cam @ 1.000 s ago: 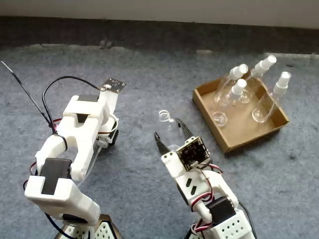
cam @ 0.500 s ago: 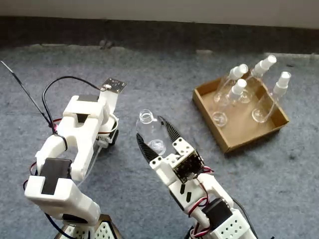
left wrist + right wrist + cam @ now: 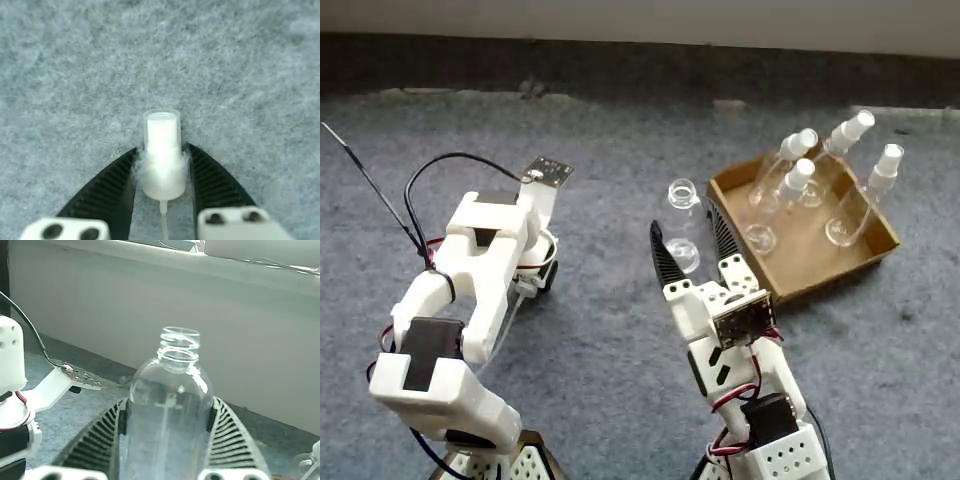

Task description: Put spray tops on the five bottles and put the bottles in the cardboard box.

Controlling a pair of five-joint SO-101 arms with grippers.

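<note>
My right gripper is shut on a clear uncapped bottle, held upright just left of the cardboard box. The same bottle stands between the black ribbed fingers in the right wrist view, its threaded neck open. My left gripper is shut on a white spray top with its thin tube trailing, over the grey carpet. The left arm sits at the left of the table. In the box stand several capped bottles.
Grey carpet covers the table. A wall runs along the far edge. A small circuit board and a black cable stick out of the left arm. Another capped bottle leans in the box's right side.
My right gripper has swung with the bottle, first left and then right toward the box, and the bottle now stands more upright. The left arm has kept still.
</note>
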